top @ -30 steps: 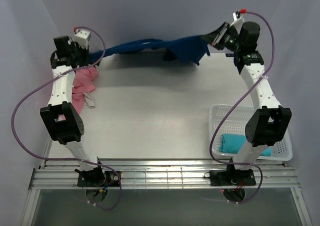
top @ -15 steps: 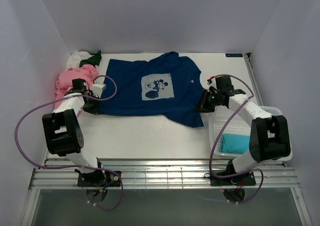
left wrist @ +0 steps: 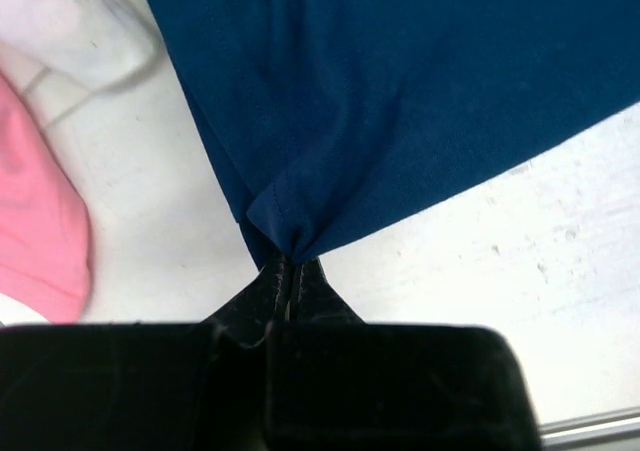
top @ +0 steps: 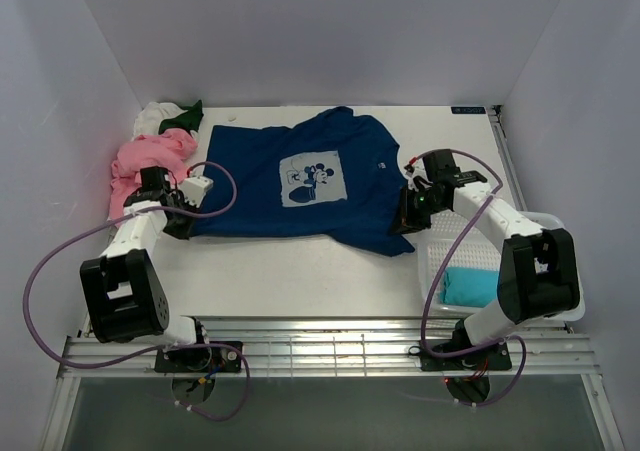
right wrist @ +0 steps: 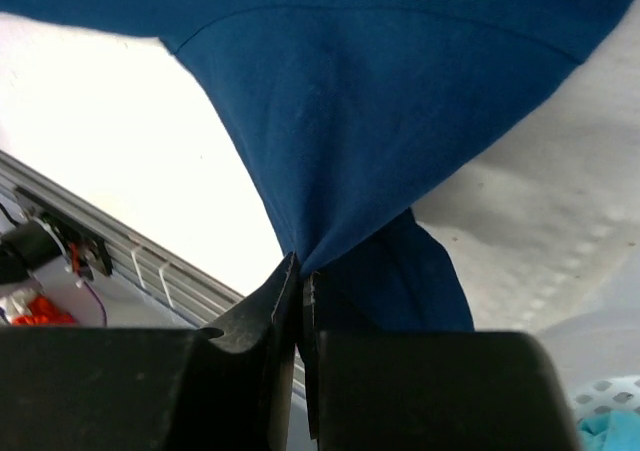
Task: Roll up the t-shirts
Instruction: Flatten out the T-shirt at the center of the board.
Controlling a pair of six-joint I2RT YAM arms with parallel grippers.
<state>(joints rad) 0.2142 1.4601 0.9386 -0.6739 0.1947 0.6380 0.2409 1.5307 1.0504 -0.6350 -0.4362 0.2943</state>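
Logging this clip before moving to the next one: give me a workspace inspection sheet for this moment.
Surface: white table, few small marks.
Job's things: navy t-shirt spread flat, print up; pink tee, white tee, dark green tee heaped far left; teal tee in white mesh basket.
Clutter: nothing seen.
Grippers: left gripper and right gripper each shut on navy hem.
Cables: purple cables loop beside both arms.
Surroundings: plain white walls.

White mesh basket [top: 455,251] at near right, white table [top: 300,271], metal rails [top: 330,351] in front
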